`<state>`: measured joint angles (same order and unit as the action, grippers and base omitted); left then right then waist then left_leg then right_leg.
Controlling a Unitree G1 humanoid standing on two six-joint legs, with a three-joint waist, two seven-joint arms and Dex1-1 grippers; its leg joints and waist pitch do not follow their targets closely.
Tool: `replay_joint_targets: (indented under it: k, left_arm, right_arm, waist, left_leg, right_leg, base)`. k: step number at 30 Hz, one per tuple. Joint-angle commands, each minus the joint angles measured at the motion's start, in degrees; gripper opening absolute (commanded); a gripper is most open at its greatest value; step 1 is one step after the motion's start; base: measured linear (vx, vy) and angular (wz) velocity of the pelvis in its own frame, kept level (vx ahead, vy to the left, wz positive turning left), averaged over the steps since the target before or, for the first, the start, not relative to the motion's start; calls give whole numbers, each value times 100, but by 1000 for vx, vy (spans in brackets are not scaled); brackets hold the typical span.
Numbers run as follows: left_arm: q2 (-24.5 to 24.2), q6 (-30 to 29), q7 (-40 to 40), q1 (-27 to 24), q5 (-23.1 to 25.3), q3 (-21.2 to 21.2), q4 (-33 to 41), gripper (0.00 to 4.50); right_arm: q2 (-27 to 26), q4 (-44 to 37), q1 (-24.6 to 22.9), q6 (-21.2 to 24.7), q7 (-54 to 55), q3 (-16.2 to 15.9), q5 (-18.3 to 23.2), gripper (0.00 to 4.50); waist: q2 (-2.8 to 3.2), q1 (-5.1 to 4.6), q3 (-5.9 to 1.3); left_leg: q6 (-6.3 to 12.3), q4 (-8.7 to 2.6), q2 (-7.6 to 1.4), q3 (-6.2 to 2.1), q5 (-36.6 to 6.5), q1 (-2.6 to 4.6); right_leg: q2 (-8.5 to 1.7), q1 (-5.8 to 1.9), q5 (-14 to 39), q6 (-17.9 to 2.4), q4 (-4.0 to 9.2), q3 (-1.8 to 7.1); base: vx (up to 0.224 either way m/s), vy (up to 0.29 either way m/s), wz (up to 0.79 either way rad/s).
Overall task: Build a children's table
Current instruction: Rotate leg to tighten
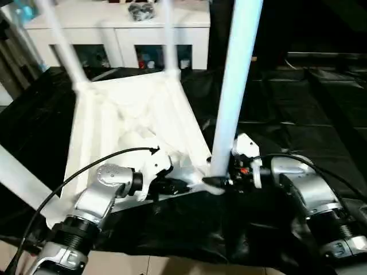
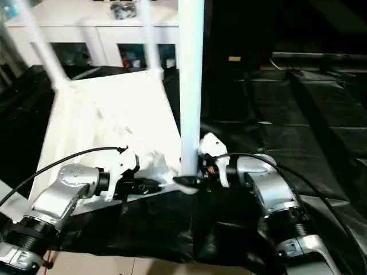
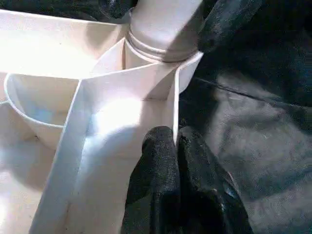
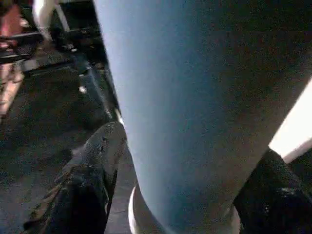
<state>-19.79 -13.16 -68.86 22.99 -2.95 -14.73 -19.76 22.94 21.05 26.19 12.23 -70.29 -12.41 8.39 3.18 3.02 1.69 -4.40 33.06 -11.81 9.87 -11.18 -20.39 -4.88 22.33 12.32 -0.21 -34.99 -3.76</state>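
Both eye views look forward and down from behind the silver forearms, sharing the upturned tabletop (image 1: pixel 137 114). The left wrist view sits very close behind its own fingers (image 3: pixel 165 180), facing a corner socket (image 3: pixel 163 46); the right wrist view presses against the upright leg (image 4: pixel 195 107) between its fingers (image 4: pixel 90 180).

A white plastic tabletop (image 2: pixel 109 123) lies upside down on a black floor covering (image 2: pixel 298 126). A white leg (image 2: pixel 190 86) stands upright at its near right corner, the right gripper (image 2: pixel 192 179) around its base. The left gripper (image 2: pixel 150 185) pinches the tabletop's near edge. A white cabinet (image 2: pixel 97 28) stands behind.
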Motion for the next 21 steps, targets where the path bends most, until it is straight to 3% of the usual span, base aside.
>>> replay_joint_targets:
  k: [1,10,16,19,20,21]
  left_arm:
    - [-21,133,-177,118,-175,-82,141,0]
    - [-51,205,-236,191,-200,-58,25,0]
    - [53,188,-36,160,-194,-6,25,0]
    - [164,161,176,161,-193,29,12,0]
    - [167,163,178,160,-194,28,12,0]
    - [433,107,777,234,-17,73,-141,0]
  right_arm:
    - [27,-118,15,11,-390,-344,10,282]
    - [116,-265,-43,92,-612,-498,-10,211]
    - [5,-248,-206,135,-213,-495,-118,200]
    - [-143,-119,-280,112,239,-442,-250,198]
    - [-143,-120,-284,108,252,-444,-252,198]
    - [-608,334,-272,216,1489,-233,-517,197]
  waist:
    - [-76,5,-280]
    - [-91,45,-297]
    - [-78,44,-298]
    - [-97,21,-271]
    - [-92,13,-252]
    - [-75,1,-240]
  left_leg:
    - [516,-312,-124,20,-757,-3]
    - [563,-284,-114,20,-563,-12]
    - [538,-284,-113,16,-584,-13]
    - [454,-306,-98,13,-691,-27]
    - [379,-327,-97,13,-887,-13]
    - [295,-342,-105,8,-988,0]
  right_leg:
    - [-257,-286,349,-1491,378,224]
    - [-257,-299,-22,-1550,334,221]
    - [-255,-304,3,-1534,337,219]
    - [-254,-304,261,-1456,368,215]
    - [-261,-297,679,-1377,413,212]
    - [-277,-287,1000,-1300,441,227]
  base:
    - [0,0,0]
    - [0,0,0]
    - [0,0,0]
    - [0,0,0]
    - [0,0,0]
    - [0,0,0]
